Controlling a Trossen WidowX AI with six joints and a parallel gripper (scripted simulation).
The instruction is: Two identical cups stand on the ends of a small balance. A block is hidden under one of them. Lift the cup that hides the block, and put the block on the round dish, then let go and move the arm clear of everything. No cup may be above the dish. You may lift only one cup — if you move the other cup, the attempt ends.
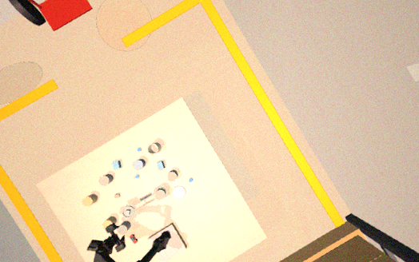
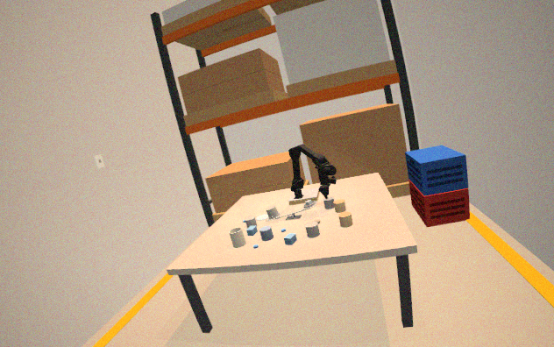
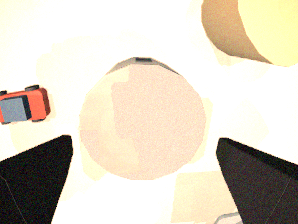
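A grey cup (image 1: 125, 225) (image 2: 329, 203) (image 3: 145, 107) stands on the table beside the arm. My gripper (image 2: 325, 194) (image 3: 147, 145) is open above it, one fingertip on each side in the wrist view, not gripping it. The balance (image 1: 145, 200) (image 2: 287, 215) bears the other grey cup (image 1: 160, 193) (image 2: 272, 212) on its far end. No cup stands on its near end, where a small grey shape (image 1: 128, 211) (image 2: 309, 203) shows; whether it is the block is too small to tell. The white round dish (image 1: 179, 192) (image 2: 262, 217) lies beside the far cup, with no cup above it.
A yellow cup (image 1: 107, 223) (image 2: 339, 206) (image 3: 272, 30) stands close beside the released cup. A small red toy car (image 1: 133, 239) (image 3: 37, 104) lies on its other side. Several more cups, blue blocks (image 2: 290, 238) (image 2: 252, 230) and small blue pieces stand farther out, beyond the balance.
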